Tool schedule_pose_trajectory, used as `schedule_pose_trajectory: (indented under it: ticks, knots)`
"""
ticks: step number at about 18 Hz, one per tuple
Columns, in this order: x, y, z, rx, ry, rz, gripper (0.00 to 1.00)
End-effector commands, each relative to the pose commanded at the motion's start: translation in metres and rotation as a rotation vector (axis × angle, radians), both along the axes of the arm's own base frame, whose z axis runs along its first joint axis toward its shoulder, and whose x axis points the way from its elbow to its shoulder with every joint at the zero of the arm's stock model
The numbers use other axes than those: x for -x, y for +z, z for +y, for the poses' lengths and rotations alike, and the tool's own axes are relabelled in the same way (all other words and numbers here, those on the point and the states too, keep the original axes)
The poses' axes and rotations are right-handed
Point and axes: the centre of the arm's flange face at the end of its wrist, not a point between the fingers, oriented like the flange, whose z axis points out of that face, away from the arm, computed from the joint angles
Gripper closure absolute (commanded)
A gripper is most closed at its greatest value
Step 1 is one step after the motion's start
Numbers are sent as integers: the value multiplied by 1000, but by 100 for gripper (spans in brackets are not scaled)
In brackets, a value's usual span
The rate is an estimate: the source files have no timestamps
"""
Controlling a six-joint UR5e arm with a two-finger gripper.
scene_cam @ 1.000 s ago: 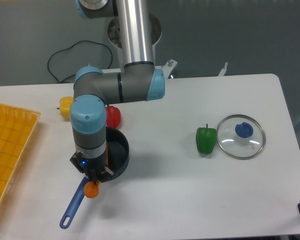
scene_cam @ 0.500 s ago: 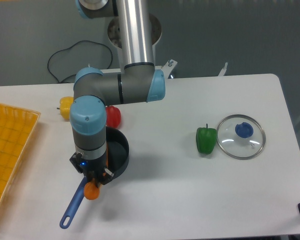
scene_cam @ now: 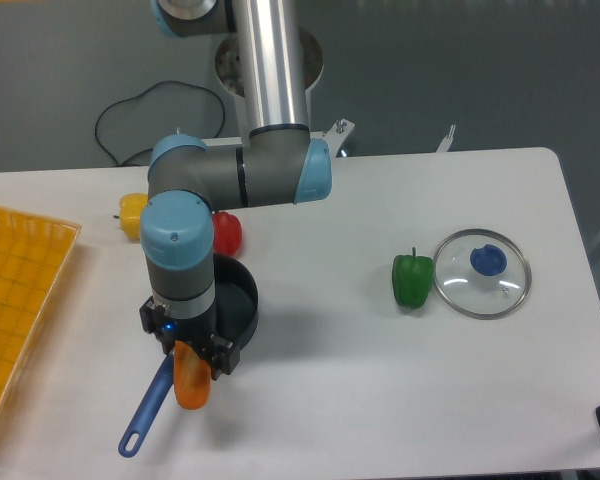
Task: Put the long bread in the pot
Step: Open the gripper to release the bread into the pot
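Toward the near-left part of the tabletop: the round black shallow pot (scene_cam: 238, 305) sits partly hidden under the arm, its long blue loop-ended handle (scene_cam: 146, 410) running toward the table's front edge.
Room to move: open white tabletop (scene_cam: 380, 390) lies right of the pot, between it and the green pepper; the front edge is near the handle's loop.
Left edge: a yellow-orange gridded tray (scene_cam: 15, 300) overhangs the table's left side, well apart from the pot.
Gripper: the black two-finger gripper (scene_cam: 190, 355) points down at the pot's near rim; its fingers pinch the upper part of the smooth orange long bread (scene_cam: 191, 380), which hangs tilted, its lower end over the handle just outside the rim. Whether the bread touches the handle cannot be told.
Peppers: three — one yellow (scene_cam: 131, 210) and one red (scene_cam: 225, 233) behind the pot toward the back edge, one green (scene_cam: 412, 281) right of centre.
Lids: one round glass lid with a blue knob (scene_cam: 482, 272), touching or just beside the green pepper, near the right edge.
Pots: one. Breads: one.
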Motion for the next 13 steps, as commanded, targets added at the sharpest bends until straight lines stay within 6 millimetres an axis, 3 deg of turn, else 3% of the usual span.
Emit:
schedule_pose_trajectory:
  ticks: [6,8,13]
  knots:
    - [4,20,-7,5,1,59,0]
    - [7,35,-15,30,-37,122,0]
    - [10,56,-42,234,-348,257,0]
